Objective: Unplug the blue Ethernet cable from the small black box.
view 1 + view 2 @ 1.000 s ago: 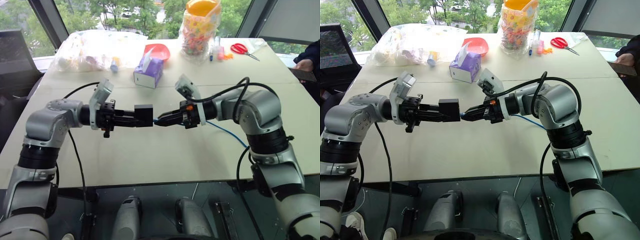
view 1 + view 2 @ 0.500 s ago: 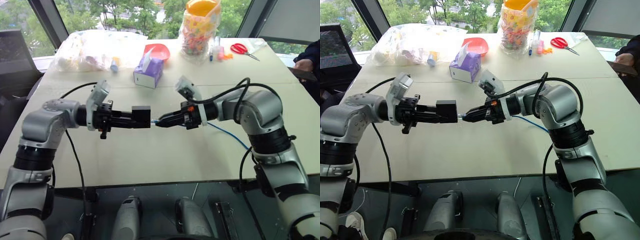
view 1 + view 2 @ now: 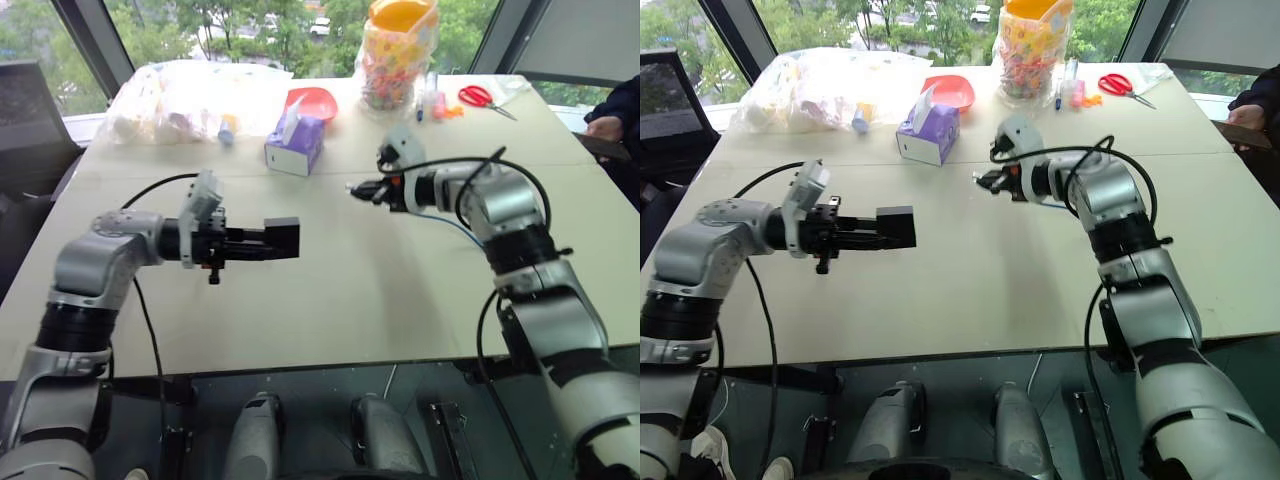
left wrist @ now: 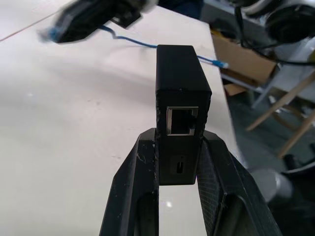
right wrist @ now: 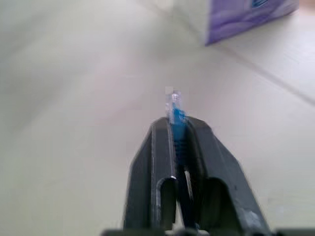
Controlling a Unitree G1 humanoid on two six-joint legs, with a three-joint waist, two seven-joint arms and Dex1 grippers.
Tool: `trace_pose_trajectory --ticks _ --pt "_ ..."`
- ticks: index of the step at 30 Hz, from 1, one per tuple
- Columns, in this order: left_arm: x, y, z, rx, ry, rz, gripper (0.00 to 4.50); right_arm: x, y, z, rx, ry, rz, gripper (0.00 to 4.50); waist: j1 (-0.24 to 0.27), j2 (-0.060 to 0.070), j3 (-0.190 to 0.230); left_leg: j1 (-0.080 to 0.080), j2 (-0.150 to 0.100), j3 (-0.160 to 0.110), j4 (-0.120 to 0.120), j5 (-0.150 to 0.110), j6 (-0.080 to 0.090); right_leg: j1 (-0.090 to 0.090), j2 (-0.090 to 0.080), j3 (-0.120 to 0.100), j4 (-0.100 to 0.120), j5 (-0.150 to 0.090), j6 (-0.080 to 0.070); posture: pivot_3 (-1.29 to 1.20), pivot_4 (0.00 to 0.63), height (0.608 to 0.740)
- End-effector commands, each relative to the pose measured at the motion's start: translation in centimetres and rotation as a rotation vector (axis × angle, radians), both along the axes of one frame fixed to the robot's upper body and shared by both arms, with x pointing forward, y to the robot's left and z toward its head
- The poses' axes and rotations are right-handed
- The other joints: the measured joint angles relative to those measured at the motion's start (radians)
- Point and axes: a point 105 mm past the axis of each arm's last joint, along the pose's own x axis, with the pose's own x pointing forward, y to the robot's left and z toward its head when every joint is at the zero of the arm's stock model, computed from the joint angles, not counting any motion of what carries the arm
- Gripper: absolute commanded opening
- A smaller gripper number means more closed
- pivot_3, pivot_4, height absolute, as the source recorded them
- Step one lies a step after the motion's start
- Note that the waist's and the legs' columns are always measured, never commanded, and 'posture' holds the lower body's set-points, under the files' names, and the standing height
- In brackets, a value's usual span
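- The blue Ethernet cable (image 5: pixel 175 114) is out of the small black box (image 4: pixel 181 93); its clear plug end pokes out past the fingertips of the right gripper (image 3: pixel 357 190), which is clamped tight on the cable just behind the plug.
- From that grip the cable runs back under the right forearm, and a blue stretch of it (image 3: pixel 440 222) lies on the table beside the arm.
- In the left wrist view, the cable trails over the tabletop behind the box, and its far end with a clear plug (image 4: pixel 220 63) sits near the table's edge.
- The small black box is pinched between the two fingers of the left gripper (image 3: pixel 262 243), held above the table (image 3: pixel 330 300) with its end toward the right arm.
- The box's port (image 4: pixel 183 121) faces the left wrist camera and is empty, with a small slot visible below it.
- The two grippers are well apart: the left one over the near-left part of the table, the right one farther out, holding the plug in the air.
- Beyond the right gripper stands a purple tissue box (image 3: pixel 295 148), its tissue sticking up.
- Behind the tissue box lies a red bowl (image 3: pixel 313 100), and to its left a clear plastic bag (image 3: pixel 190 98) of mixed items.
- At the far edge stand a bag of colourful pieces with a yellow top (image 3: pixel 400 50) and red-handled scissors (image 3: pixel 485 98).
- A person's hand (image 3: pixel 605 128) rests at the table's far right edge.
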Motion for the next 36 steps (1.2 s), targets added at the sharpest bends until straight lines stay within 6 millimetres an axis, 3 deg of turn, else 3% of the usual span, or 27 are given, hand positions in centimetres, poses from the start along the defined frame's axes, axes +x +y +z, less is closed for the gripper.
trace_pose_trajectory --ticks 1,3,7,9,12,18,24,29,35,36 --pt "0.6 -1.1 -1.5 0.043 -0.102 0.035 0.47 2.0 -0.3 0.5 -0.028 -0.063 -0.1 0.02 0.0 0.0 0.0 0.0 0.0 0.0 0.0 0.0 0.0 0.0 0.0 0.0 0.0 0.001 0.002 0.0 0.15 0.735" --pt "1.0 -1.9 -2.2 0.032 -0.118 0.06 0.47 2.3 -0.1 -1.1 -0.068 -0.03 -0.125 0.02 0.003 0.0 0.0 0.0 0.0 0.001 -0.002 -0.001 0.001 0.0 0.0 0.0 0.0 0.002 0.003 0.0 0.15 0.735" --pt "2.1 -2.9 -2.8 0.011 -0.153 0.121 0.47 2.0 0.1 -3.7 -0.139 0.036 -0.125 1.64 0.005 0.0 0.0 -0.002 0.0 0.001 -0.003 -0.001 0.001 -0.001 0.0 0.0 -0.001 0.002 0.003 0.0 0.15 0.735" --pt "3.0 -3.4 -3.2 0.004 -0.183 0.167 0.47 1.7 0.2 -5.1 -0.175 0.058 -0.114 2.74 0.005 0.0 0.0 -0.001 0.0 0.001 -0.003 -0.001 0.001 -0.001 0.0 0.0 0.0 0.002 0.004 0.0 0.15 0.735" --pt "3.6 -3.8 -3.2 -0.002 -0.213 0.193 0.47 1.9 -0.7 -4.9 -0.174 0.038 -0.151 4.3 0.003 0.0 0.0 -0.001 0.0 0.001 -0.002 -0.001 0.001 -0.001 0.0 0.0 0.0 0.002 0.004 0.0 0.15 0.735" --pt "4.7 -4.4 -3.3 -0.016 -0.242 0.245 0.47 1.6 -3.5 -2.3 -0.039 0.021 -0.233 4.41 0.006 0.001 0.0 -0.001 0.0 0.0 -0.001 -0.001 0.001 -0.001 0.0 0.0 0.001 0.002 0.004 0.0 0.15 0.735" --pt "6.5 -5.7 -3.7 -0.078 -0.275 0.328 0.47 -1.4 -6.3 -1.9 0.036 0.032 -0.284 4.41 0.011 0.001 0.0 -0.001 0.0 0.0 -0.001 -0.001 0.001 -0.001 0.0 0.0 0.0 0.002 0.004 0.0 0.15 0.735" --pt "7.8 -6.0 -4.9 -0.122 -0.238 0.382 0.47 -3.9 -7.0 -1.8 0.038 0.026 -0.312 4.41 0.002 0.001 0.0 -0.001 0.0 0.0 0.001 -0.001 0.001 0.0 0.0 0.0 0.001 0.002 0.004 0.0 0.15 0.735" --pt "7.6 -5.6 -8.1 -0.053 -0.185 0.37 0.47 -5.8 -7.6 -0.5 0.03 0.003 -0.325 4.41 0.005 0.001 0.0 -0.001 0.0 0.0 0.001 -0.001 0.001 0.0 0.0 0.0 0.001 0.002 0.004 0.0 0.15 0.735" --pt "7.6 -5.5 -8.4 -0.042 -0.184 0.366 0.97 -6.0 -7.6 -0.4 0.03 0.002 -0.325 4.48 0.005 0.001 0.0 -0.001 0.0 0.0 0.001 -0.001 0.001 0.0 0.0 0.0 0.001 0.002 0.004 0.0 0.15 0.735"
